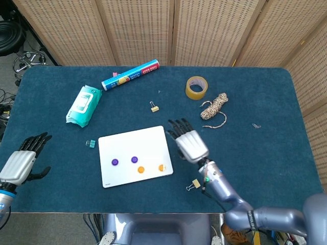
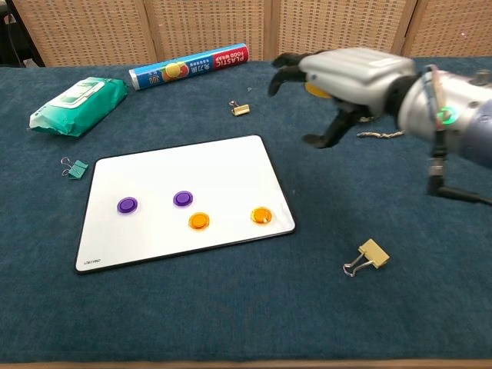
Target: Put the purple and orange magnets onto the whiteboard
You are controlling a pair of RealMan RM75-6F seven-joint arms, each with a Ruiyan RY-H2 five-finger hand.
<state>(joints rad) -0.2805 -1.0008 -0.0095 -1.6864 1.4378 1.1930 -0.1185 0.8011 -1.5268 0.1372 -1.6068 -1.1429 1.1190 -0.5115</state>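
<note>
The whiteboard (image 1: 130, 140) (image 2: 154, 177) lies flat near the table's front. On it sit two purple magnets (image 1: 115, 162) (image 1: 134, 160) (image 2: 127, 205) (image 2: 183, 198) and two orange magnets (image 1: 141, 169) (image 1: 161, 167) (image 2: 199, 221) (image 2: 261, 214). My right hand (image 1: 188, 142) (image 2: 346, 77) hovers above the table to the right of the board, fingers apart, holding nothing. My left hand (image 1: 23, 158) hovers at the table's left front edge, fingers spread and empty; the chest view does not show it.
A green wipes pack (image 1: 83, 104), a plastic-wrap roll (image 1: 130, 75), a tape roll (image 1: 196, 87) and a twine bundle (image 1: 214, 108) lie toward the back. Binder clips sit near the board: gold (image 1: 154, 106), teal (image 1: 91, 143), and gold (image 2: 366, 256) at front right.
</note>
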